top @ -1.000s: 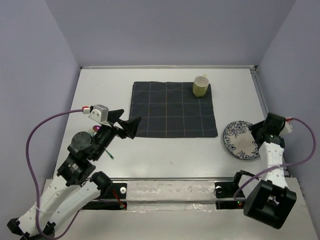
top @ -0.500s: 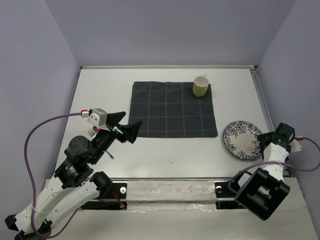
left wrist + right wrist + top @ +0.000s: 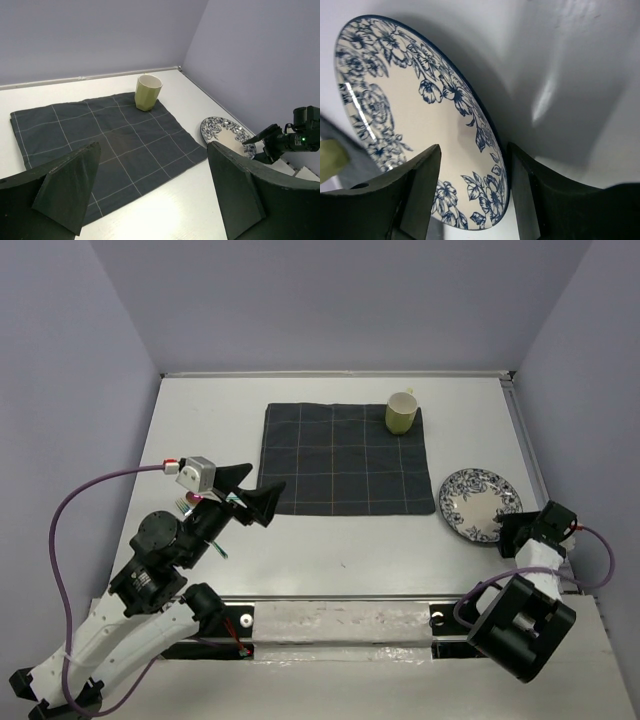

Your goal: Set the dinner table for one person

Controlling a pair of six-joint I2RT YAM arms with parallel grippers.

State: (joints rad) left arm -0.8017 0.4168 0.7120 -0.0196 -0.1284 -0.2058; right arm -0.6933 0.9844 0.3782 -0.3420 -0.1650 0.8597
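Note:
The white dinner table (image 3: 200, 420) carries a dark navy checked mat (image 3: 345, 460) with a yellow-green mug (image 3: 401, 412) on its far right corner. A blue floral plate (image 3: 482, 504) lies on the table to the right of the mat. My right gripper (image 3: 515, 535) is at the plate's near right edge; in the right wrist view the gripper (image 3: 472, 150) is open, with the plate's rim (image 3: 490, 145) between the fingers. My left gripper (image 3: 250, 495) is open and empty above the mat's near left corner (image 3: 100, 135). The left wrist view also shows the mug (image 3: 148, 92) and the plate (image 3: 227, 135).
Small pink and green items (image 3: 190, 502) lie on the table under the left arm, mostly hidden. Purple walls close in the far side and both other sides. The right arm (image 3: 295, 137) is close to the right wall.
My right gripper has drawn back toward the near edge, and the plate now lies a little farther up the table. My left gripper shifted slightly down and left, then stayed still.

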